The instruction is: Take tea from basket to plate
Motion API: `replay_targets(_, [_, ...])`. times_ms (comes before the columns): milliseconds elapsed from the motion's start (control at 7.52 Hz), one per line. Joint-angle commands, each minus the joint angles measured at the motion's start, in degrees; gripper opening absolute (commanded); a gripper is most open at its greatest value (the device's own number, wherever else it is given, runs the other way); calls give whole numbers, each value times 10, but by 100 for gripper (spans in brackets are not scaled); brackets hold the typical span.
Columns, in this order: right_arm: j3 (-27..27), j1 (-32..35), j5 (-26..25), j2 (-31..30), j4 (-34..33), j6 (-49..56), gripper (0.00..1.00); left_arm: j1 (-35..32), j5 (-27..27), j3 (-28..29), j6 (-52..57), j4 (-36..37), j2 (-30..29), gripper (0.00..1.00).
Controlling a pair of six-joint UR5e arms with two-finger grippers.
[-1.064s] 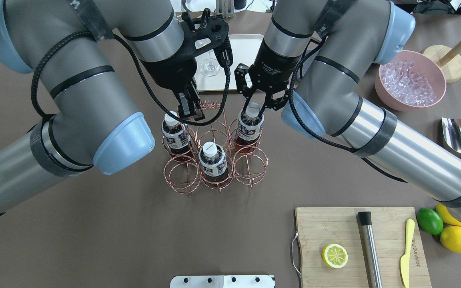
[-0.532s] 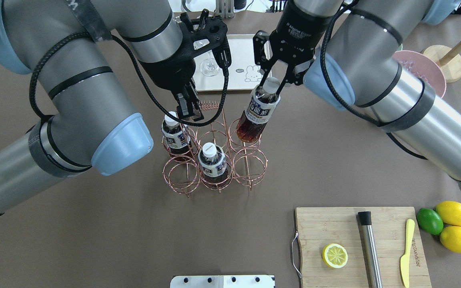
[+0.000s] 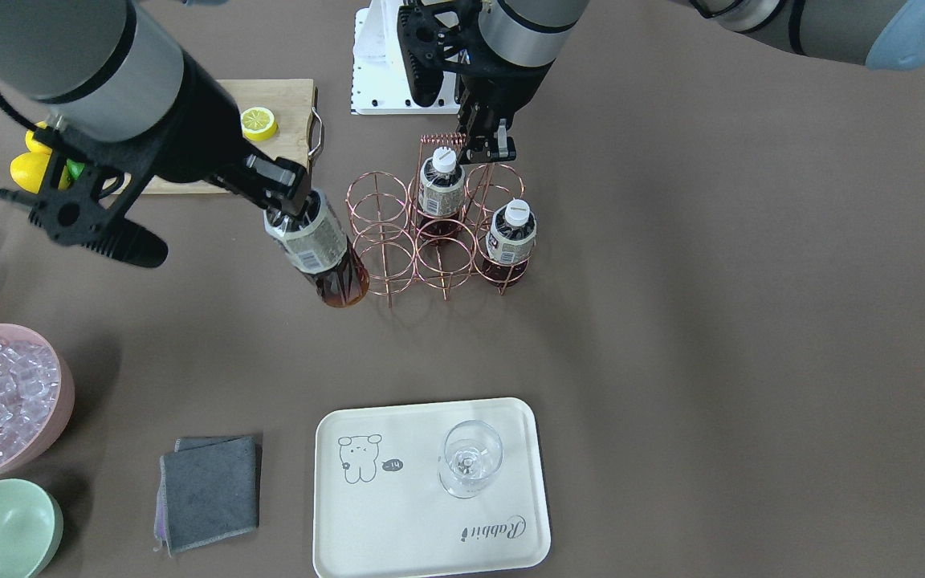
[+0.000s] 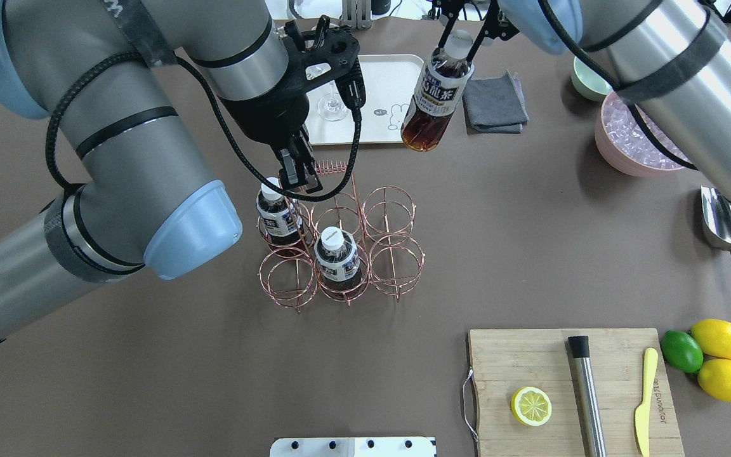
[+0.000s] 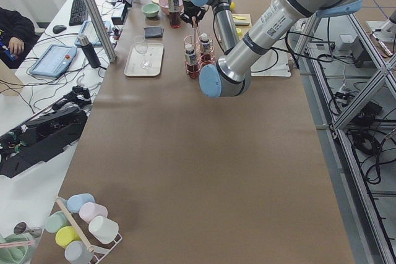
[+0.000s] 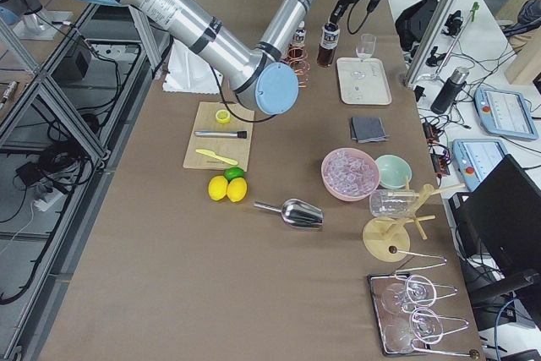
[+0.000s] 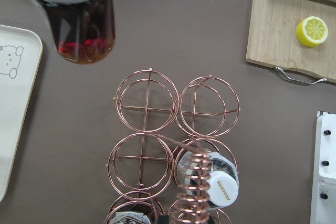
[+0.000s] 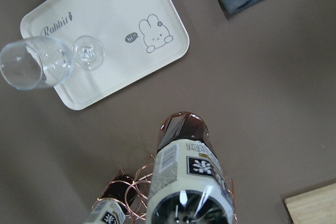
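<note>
My right gripper [image 4: 460, 39] is shut on the white cap of a tea bottle [image 4: 434, 98] and holds it tilted, high above the table, clear of the copper wire basket [image 4: 391, 206]. In the front view this bottle [image 3: 318, 245] hangs beside the basket [image 3: 378, 201], apart from the cream plate [image 3: 398, 514]. Two more tea bottles [image 4: 280, 216] [image 4: 338, 257] stand in the rings. My left gripper [image 4: 296, 174] is shut at the coiled end of the basket's handle [image 4: 330, 167]. The plate [image 4: 397, 70] lies behind the basket.
A wine glass [image 3: 470, 459] stands on the plate. A grey cloth [image 4: 492, 101], a green bowl [image 4: 587, 79], a pink bowl of ice [image 4: 632, 146] and a metal scoop [image 4: 724, 222] lie to the right. A cutting board [image 4: 530, 362] is at the front right.
My right gripper has lifted the tea bottle out of the basket's back right ring and carried it up and away toward the plate. The left arm has not moved.
</note>
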State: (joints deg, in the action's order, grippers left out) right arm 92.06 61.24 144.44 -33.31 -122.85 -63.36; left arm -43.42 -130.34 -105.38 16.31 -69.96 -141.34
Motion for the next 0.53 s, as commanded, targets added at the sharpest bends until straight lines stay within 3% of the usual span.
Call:
replay_targets(0, [-190,19,0,74,46,88,0,0,0,0,0,0,0,0])
replay_targets(399, [-359,9,-8,93,238,90,0,-1,0,-1,0,0,1,0])
